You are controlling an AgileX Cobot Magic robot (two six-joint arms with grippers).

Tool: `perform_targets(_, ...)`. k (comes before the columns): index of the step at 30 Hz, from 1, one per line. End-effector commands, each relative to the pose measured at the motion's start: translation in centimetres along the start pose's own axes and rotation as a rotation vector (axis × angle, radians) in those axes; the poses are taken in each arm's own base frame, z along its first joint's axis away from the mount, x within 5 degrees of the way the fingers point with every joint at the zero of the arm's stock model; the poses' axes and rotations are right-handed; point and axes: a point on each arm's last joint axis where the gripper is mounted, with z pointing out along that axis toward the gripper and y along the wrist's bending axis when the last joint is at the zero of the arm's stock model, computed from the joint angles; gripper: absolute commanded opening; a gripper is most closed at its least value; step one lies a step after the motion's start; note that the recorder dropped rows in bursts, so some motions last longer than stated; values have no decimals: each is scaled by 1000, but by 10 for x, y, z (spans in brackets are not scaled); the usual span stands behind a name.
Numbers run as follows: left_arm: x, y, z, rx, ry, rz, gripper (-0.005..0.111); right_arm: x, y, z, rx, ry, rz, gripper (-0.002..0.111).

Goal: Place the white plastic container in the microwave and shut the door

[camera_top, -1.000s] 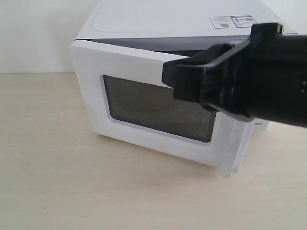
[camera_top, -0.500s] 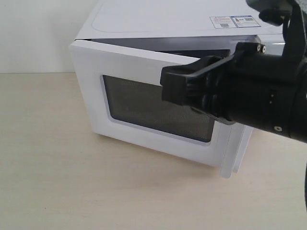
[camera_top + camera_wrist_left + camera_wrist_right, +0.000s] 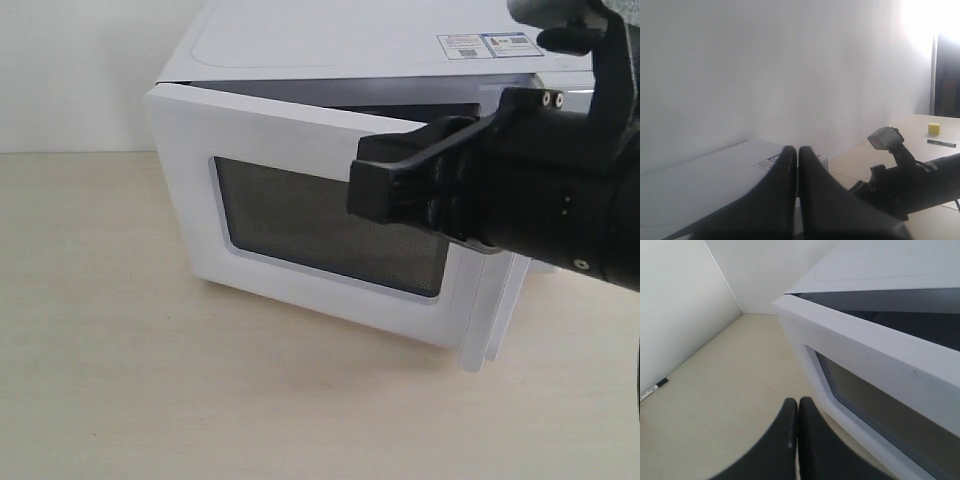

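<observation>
The white microwave [image 3: 330,40] stands on the table with its door [image 3: 260,130] ajar by a narrow gap, hinged at the left. The door's dark window [image 3: 320,225] and vertical bar handle [image 3: 487,320] face me. My right gripper [image 3: 365,190] is shut with nothing in it and hovers just in front of the door's upper right part. In the right wrist view the right gripper [image 3: 798,402] points nearly level beside the door [image 3: 860,355]. My left gripper [image 3: 797,150] is shut and empty above the microwave's top [image 3: 705,175]. The white plastic container is out of view.
Light wooden table [image 3: 120,380] runs in front and to the left of the microwave. A white wall stands behind. A pen [image 3: 652,388] lies by the wall. A yellow block [image 3: 934,128] and another pen [image 3: 941,143] lie far off on the table.
My right arm has turned and its shut gripper has drawn slightly to the right, away from the door's window. The door's gap looks unchanged.
</observation>
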Motion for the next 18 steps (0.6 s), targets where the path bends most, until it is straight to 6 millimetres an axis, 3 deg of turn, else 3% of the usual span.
perform_targets(1,1,-1,-1,6,-5,-15,4,4,-2,0,7,14,20,0)
perform_targets(9,1,-1,-1,6,-5,-15,4,27,7,-3,-91,267,66,0)
perform_targets(18,1,-1,-1,6,-5,-15,4,24,-2,6,-14,158,96,0)
